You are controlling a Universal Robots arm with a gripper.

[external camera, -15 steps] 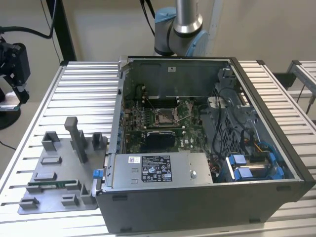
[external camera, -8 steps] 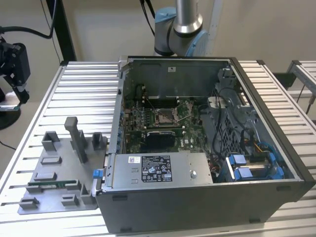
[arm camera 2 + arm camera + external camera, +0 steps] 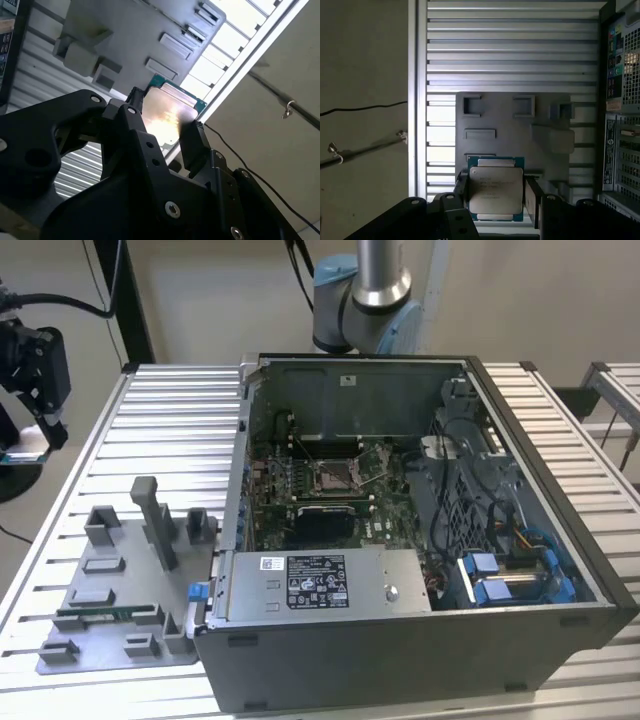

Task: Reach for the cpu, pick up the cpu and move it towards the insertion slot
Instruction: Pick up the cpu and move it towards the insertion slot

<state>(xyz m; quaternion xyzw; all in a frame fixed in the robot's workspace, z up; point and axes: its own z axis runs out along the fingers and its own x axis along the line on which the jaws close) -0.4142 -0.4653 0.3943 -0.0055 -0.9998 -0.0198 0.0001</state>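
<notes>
- Cpu [image 3: 496, 190] is clamped in the gripper [image 3: 496, 196], and both wrist views show its pale metal face with a thin green edge around it.
- The jaws are closed to the cpu's width. One black finger [image 3: 532, 200] presses each of two opposite edges, and they hold nothing else.
- In the second wrist view the cpu [image 3: 169, 117] catches a bright glare on its face and juts out past the gripper [image 3: 162, 127].
- In the exterior view the gripper [image 3: 30, 440] hangs at the exterior view's far left, raised and out past the left edge of the table [image 3: 170, 410]. The cpu [image 3: 24, 453] shows there as a thin flat strip at the gripper's lower end, touching no surface.
- The slot [image 3: 335, 475] sits on the board inside the open case [image 3: 400, 640]. It has a shiny frame around a dark centre and thin wire levers. It lies well apart from the cpu, toward the exterior view's right.
- A grey tray [image 3: 120, 580] lies on the slatted table between the gripper and the case, just beside the case's left wall. A green memory stick [image 3: 95, 613] lies in a near recess of it.
- In the first wrist view the tray [image 3: 510, 135] lies behind the held cpu.
</notes>
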